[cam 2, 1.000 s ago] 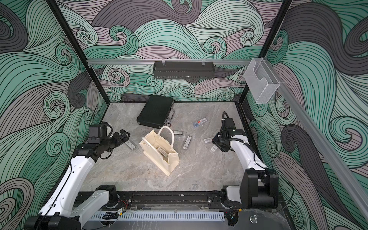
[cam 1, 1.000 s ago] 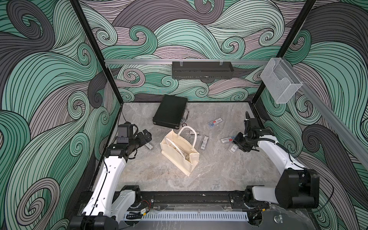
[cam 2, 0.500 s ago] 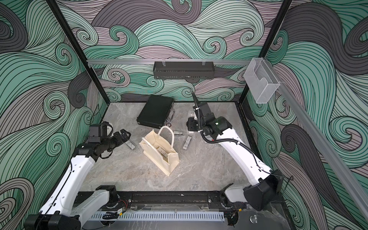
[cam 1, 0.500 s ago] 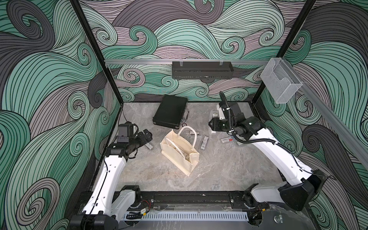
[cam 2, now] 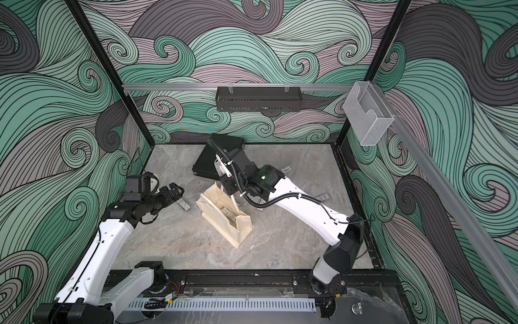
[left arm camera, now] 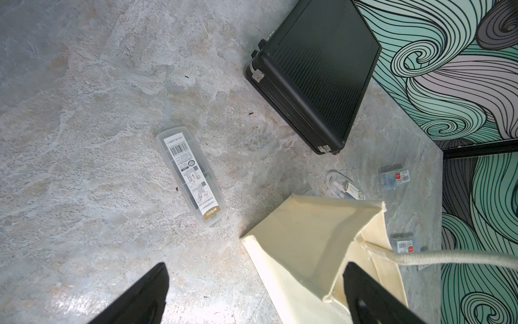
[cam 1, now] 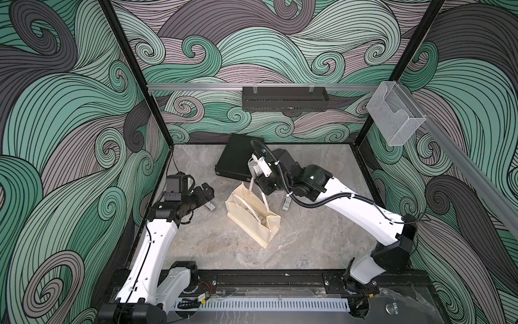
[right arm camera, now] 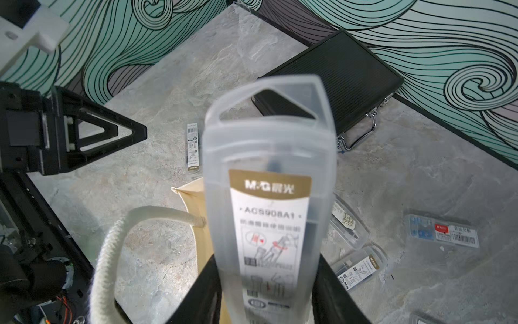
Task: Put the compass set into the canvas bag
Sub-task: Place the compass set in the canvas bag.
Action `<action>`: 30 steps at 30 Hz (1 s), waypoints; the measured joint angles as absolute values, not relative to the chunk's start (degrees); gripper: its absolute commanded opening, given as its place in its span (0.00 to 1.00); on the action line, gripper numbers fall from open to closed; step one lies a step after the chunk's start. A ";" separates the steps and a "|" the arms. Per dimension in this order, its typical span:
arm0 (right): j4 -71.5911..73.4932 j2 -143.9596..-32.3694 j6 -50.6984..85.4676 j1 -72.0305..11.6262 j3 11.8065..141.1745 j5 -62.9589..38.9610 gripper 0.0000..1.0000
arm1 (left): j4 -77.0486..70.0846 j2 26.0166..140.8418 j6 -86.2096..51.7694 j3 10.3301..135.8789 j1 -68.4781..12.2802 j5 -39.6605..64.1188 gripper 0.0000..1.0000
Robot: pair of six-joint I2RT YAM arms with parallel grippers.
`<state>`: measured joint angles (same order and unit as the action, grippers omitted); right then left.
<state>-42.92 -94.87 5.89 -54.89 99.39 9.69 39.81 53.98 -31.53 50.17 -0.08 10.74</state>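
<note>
The cream canvas bag stands open mid-table, and a labelled case shows inside it. My right gripper is shut on a clear plastic compass set case, held upright over the bag's far end beside a rope handle. My left gripper hangs open and empty to the left of the bag, its fingers clear of the bag's rim. Another compass set case lies flat on the table just beyond it.
A black briefcase lies at the back, close behind the right gripper. More clear cases and small boxes are scattered right of the bag. A black shelf and a clear holder hang on the walls.
The right arm has swung from the table's right side to above the bag's far end, carrying the compass set case. The left arm has stayed still and open.
</note>
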 measured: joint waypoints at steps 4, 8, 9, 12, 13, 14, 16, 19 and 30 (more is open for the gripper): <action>-44.80 -99.13 3.79 -57.06 102.98 13.41 0.43 | 40.23 53.10 -31.53 50.61 -0.08 10.70 0.98; -46.65 -99.57 3.14 -57.08 103.48 16.82 0.42 | 40.51 52.29 -31.53 50.61 -0.08 10.66 0.98; -46.87 -99.44 3.11 -56.86 103.50 17.58 0.43 | 40.58 52.25 -31.53 50.61 -0.08 10.66 0.98; -48.01 -98.72 2.96 -56.03 104.09 20.73 0.43 | 40.84 52.25 -31.53 50.65 -0.08 10.66 0.98; -48.21 -98.30 2.96 -55.75 104.36 21.67 0.43 | 40.86 52.25 -31.53 50.68 -0.08 10.66 0.97; -48.31 -97.62 2.96 -55.48 104.60 22.72 0.43 | 40.91 52.25 -31.53 50.70 -0.08 10.66 0.98; -48.69 -96.07 2.94 -55.02 105.49 24.51 0.43 | 40.99 52.25 -31.53 50.83 -0.08 10.66 0.98; -48.62 -93.32 2.44 -54.89 107.04 25.61 0.44 | 40.99 52.25 -31.55 50.87 -0.08 10.66 0.98; -47.79 -94.74 1.41 -57.71 107.94 18.02 0.43 | 40.97 52.27 -31.62 50.87 -0.08 10.72 0.98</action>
<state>-47.79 -94.74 1.41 -57.71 107.94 18.02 40.97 52.27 -31.62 50.87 -0.08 10.72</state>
